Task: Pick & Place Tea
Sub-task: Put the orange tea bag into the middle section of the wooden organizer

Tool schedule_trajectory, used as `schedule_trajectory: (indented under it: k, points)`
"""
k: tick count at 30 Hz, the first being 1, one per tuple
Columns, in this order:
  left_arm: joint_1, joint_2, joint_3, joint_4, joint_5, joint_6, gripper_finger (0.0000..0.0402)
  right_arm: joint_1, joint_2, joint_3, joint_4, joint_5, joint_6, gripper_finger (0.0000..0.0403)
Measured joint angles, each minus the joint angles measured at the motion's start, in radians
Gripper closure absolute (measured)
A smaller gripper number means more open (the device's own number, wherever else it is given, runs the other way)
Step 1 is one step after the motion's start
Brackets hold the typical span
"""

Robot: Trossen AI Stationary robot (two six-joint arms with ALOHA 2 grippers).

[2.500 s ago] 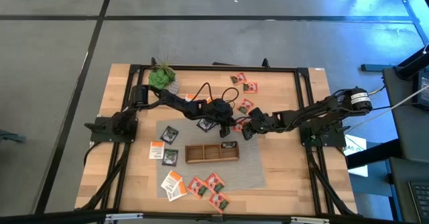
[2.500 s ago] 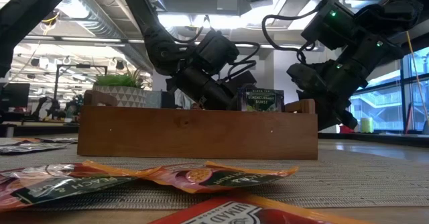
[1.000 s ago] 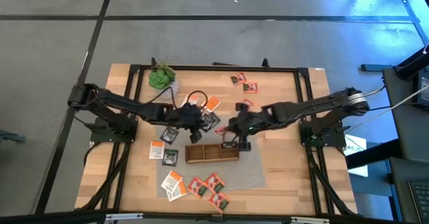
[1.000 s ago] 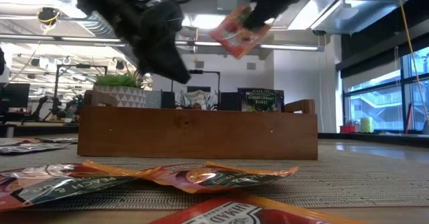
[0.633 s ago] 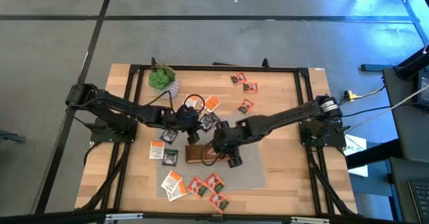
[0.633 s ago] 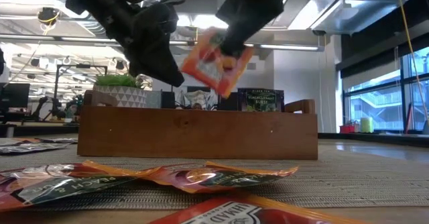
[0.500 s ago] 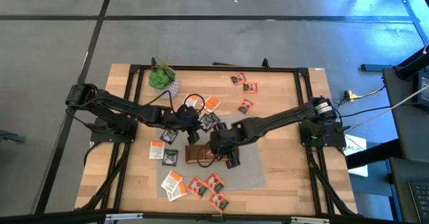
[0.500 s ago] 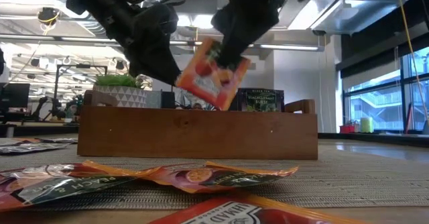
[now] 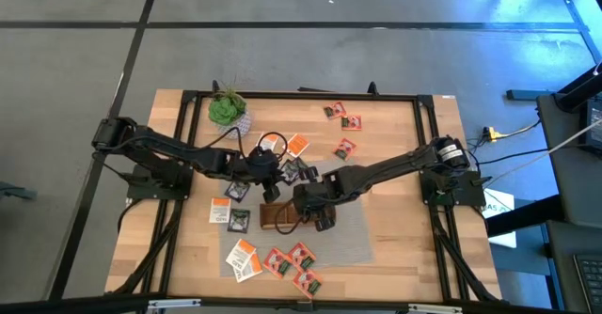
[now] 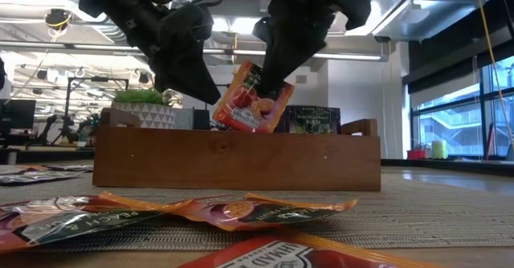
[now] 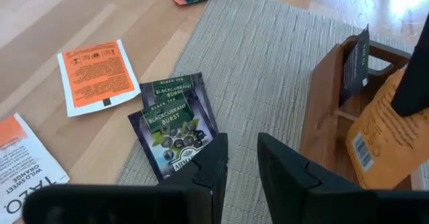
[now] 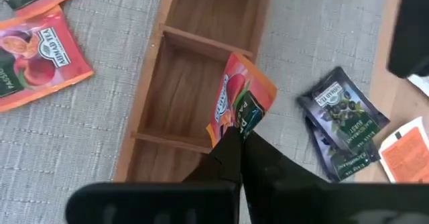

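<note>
A long brown wooden tray lies on a grey mat. A dark tea sachet stands in its right end compartment. My right gripper hangs over the tray's middle, shut on a red-orange tea sachet. My left gripper stands open above the mat on the tray's far left side, nothing between its fingers, just short of two dark sachets lying flat. My right gripper pinches the red-orange sachet by its upper edge between the two fingers. The fingers come from above, slanting down. The sachet hangs tilted below them, its lower edge down at the level of the tray's rim.
Loose sachets lie around the tray: red ones and white-and-orange ones near the front edge, red ones at the far side, an orange-and-white one on the wood. A green plant in a white pot stands far left.
My right gripper has carried the red-orange sachet toward the table's left and near edge and up, from low beside the tray's right end to just over its middle, rolling as it went. The sachet now hangs higher, its lower edge at the tray's rim.
</note>
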Motion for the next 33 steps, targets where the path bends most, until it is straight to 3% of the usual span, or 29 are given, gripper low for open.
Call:
schedule_trajectory:
  k: [33]
  points:
    - [0.0, 0.0, 0.0, 0.0, -0.026, 0.018, 0.0322, -0.003, 0.0, -0.034, 0.033, 0.068, -0.036, 0.038]
